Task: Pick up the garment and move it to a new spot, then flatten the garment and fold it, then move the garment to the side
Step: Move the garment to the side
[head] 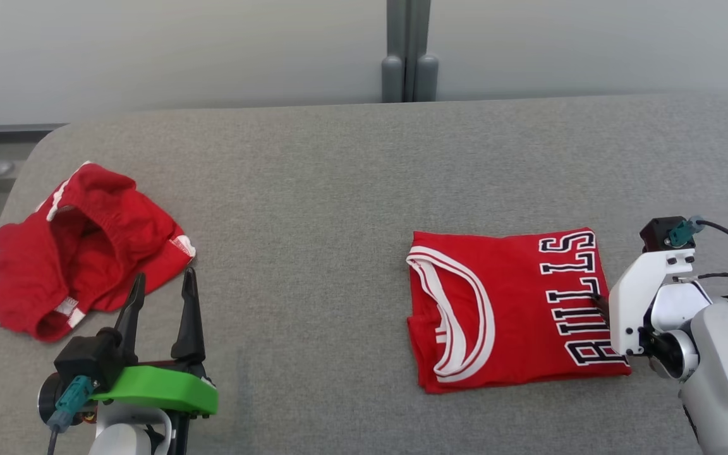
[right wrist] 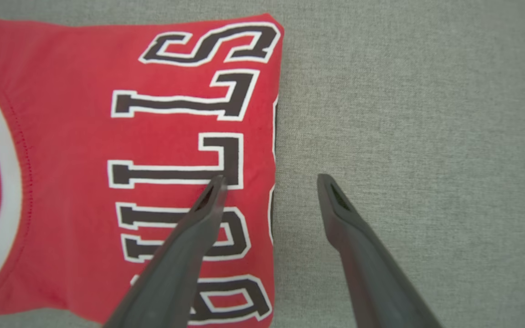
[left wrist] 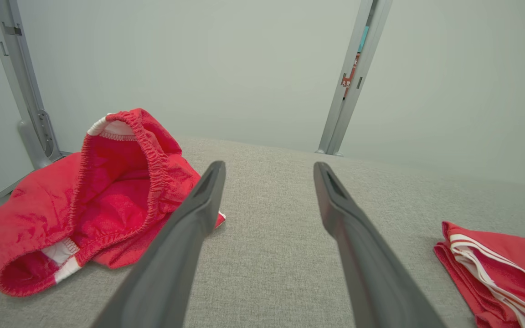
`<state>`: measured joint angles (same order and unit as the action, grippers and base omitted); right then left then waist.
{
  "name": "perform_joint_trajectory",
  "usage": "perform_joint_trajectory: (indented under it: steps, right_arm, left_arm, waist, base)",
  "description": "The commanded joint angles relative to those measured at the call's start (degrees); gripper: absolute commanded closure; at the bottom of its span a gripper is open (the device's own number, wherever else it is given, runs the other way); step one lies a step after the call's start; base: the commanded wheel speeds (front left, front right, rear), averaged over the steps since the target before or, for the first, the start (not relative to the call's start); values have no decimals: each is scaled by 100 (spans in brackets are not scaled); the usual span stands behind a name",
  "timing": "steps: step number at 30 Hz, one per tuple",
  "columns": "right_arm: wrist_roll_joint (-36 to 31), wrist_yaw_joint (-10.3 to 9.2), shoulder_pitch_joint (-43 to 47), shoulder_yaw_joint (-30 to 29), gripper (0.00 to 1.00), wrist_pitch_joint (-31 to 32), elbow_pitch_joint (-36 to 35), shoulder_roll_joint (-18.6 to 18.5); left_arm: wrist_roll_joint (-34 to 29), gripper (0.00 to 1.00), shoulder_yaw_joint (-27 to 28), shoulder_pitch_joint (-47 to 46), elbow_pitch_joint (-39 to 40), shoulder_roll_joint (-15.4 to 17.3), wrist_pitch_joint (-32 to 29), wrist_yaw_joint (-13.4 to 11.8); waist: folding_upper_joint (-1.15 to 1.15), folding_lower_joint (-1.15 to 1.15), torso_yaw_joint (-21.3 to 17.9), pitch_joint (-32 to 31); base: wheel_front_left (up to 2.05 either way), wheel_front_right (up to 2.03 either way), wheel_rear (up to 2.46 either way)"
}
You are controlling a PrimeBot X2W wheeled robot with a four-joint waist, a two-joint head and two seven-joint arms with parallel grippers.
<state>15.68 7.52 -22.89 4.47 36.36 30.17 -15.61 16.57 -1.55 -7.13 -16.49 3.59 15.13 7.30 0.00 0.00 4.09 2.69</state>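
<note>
Grey fabric-covered table: runs off the frame at 3, 6 and 9 o'clock in the head view. Its far edge shows at 12 against a pale wall.

Red jersey: lies at 4 o'clock of the head view's centre, folded into a flat, near-square packet. The white-trimmed neck opening is on its 9 o'clock half. The black letters "BULLS", outlined in white, run along its 3 o'clock edge. The robot's white right wrist covers its 3 o'clock corner, and the layers underneath cannot be made out. In the left wrist view only one corner shows, cut off at 4 o'clock.

Red shorts: crumpled heap at 9 o'clock, well apart from the jersey, with the elastic waistband gaping and white trim showing.

Left gripper: at 7 o'clock, fingers spread wide, nothing between them. The tips are just beside the shorts' near edge; whether they touch it is unclear.

Right gripper: fingers spread wide and straddling the jersey's lettered edge. One tip is over the letters, the other over bare table. It grips nothing, and I cannot tell whether it touches the cloth. In the head view the wrist hides it almost wholly.
</note>
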Motion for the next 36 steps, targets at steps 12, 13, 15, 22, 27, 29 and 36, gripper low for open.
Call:
perform_joint_trajectory:
  steps: [12, 13, 15, 22, 27, 29, 36]
  right_arm:
    - [428, -7, -148, 208, 0, 118, 912, -37]
    - [466, -4, -166, 271, 43, 127, 949, -31]
    - [481, -4, -251, 404, 100, 35, 943, -121]
    - [185, -10, -1032, 993, 100, -562, 685, -739]
    - [-44, -10, -1724, 1305, 100, -941, 683, -1345]
    - [-111, -10, -1937, 1339, 100, -1076, 717, -1531]
    - [-468, -10, -2466, 1029, 100, -1700, 888, -2102]
  left_arm:
    - [-93, 0, 77, -153, 145, 35, -2, 16]
    - [-104, 0, 90, -147, 160, 32, -2, 17]
    - [-106, 0, 117, -121, 181, 24, -2, 17]
    - [-149, 0, 206, -66, 307, 75, -2, 18]
    - [-161, 0, 238, -272, 506, 103, -2, 18]
    - [-161, 0, 217, -354, 593, 112, -2, 18]
    - [-291, 0, 16, -757, 853, 272, -2, 19]
  waist:
    - [0, 0, 361, 319]
    - [0, 0, 333, 323]
    - [0, 0, 261, 343]
    - [0, 0, -284, 603]
    - [0, 0, -816, 951]
    - [0, 0, -993, 1119]
    - [0, 0, -1361, 1786]
  base:
    - [0, 0, 0]
    - [0, 0, 0]
    - [0, 0, 0]
    - [0, 0, 0]
    - [0, 0, 0]
    - [0, 0, 0]
    - [0, 0, 0]
